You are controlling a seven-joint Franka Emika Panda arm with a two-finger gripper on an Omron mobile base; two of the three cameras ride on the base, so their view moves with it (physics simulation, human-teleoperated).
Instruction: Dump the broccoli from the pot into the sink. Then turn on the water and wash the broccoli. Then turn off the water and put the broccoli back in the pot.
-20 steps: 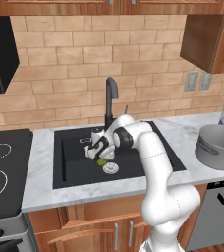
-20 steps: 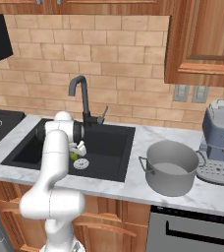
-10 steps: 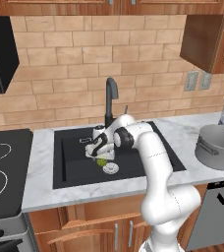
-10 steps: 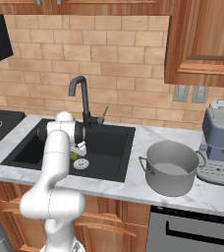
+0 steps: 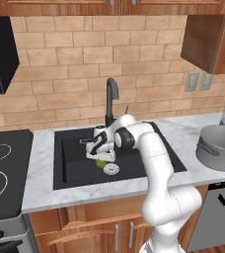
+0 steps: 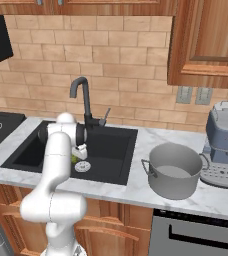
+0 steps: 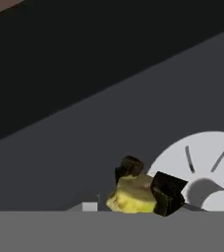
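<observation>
1. The lumpy yellow-green broccoli point(image 7: 133, 196) is pinched between the gripper point(image 7: 146, 184) fingertips on the black sink point(image 5: 70, 173) floor, beside the round silver drain point(image 5: 111, 169)
2. The grey matte pot point(image 6: 173, 170) is set on the marble tabletop point(image 6: 136, 187), by a coffee machine point(image 6: 226, 145)

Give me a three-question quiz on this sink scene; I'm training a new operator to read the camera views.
1. True or false: the broccoli lies in the sink.
2. What pinches the broccoli? A) the gripper B) nothing
3. Where does the pot stand?

Key: 1 true, beside the drain. 2 A, its fingers are closed on the floret. 3 on the counter, right of the sink.
</observation>
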